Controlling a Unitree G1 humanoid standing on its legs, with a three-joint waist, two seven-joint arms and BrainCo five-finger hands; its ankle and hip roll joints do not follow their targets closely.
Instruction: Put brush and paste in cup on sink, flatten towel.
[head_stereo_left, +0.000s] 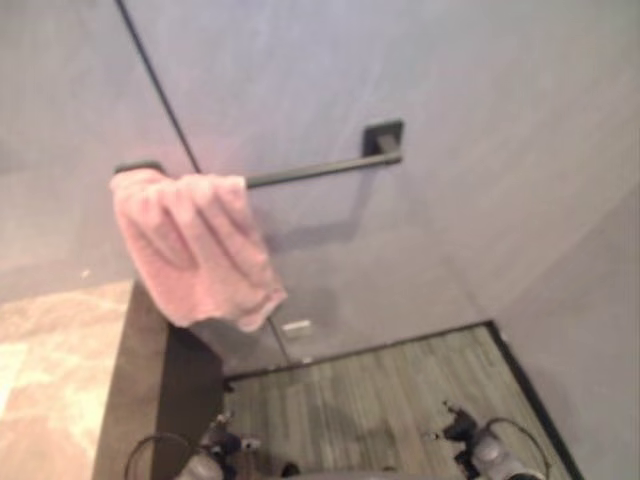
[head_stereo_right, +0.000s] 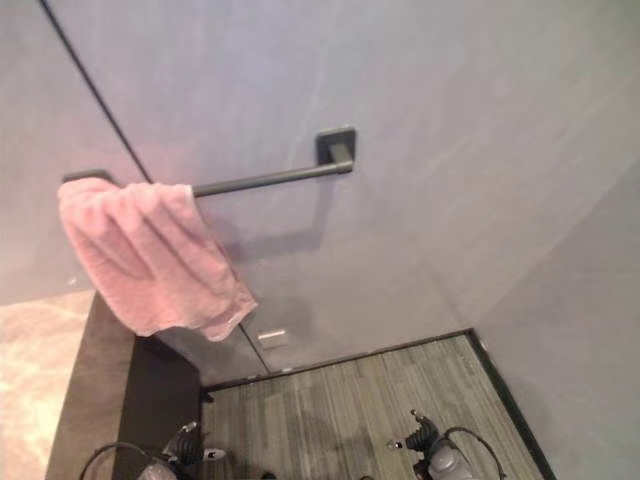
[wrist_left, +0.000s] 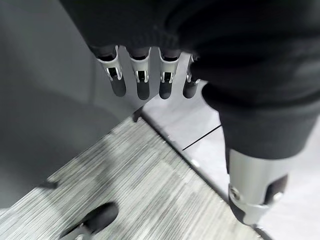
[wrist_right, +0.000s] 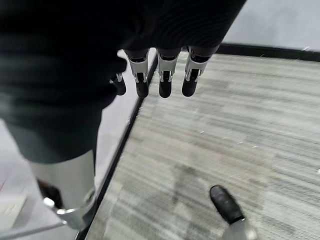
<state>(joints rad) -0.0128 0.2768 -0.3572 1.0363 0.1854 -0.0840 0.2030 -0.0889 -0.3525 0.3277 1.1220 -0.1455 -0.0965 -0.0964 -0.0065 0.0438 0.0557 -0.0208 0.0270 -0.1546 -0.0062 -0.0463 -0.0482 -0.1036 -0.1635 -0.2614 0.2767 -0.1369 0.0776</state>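
Towel-wise, nearest first: the left robot hand and right robot hand hang low over the floor, fingers straight, empty. Well above, the pink towel droops bunched on the rail; soft, light, best taken by a lower corner.

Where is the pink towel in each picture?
Left eye view: pink towel hangs bunched at the left end of the dark towel bar.
Right eye view: same towel, further left.
Left wrist view: not in it.
Right wrist view: not in it.
Shared landmark: the bar's square wall mount.
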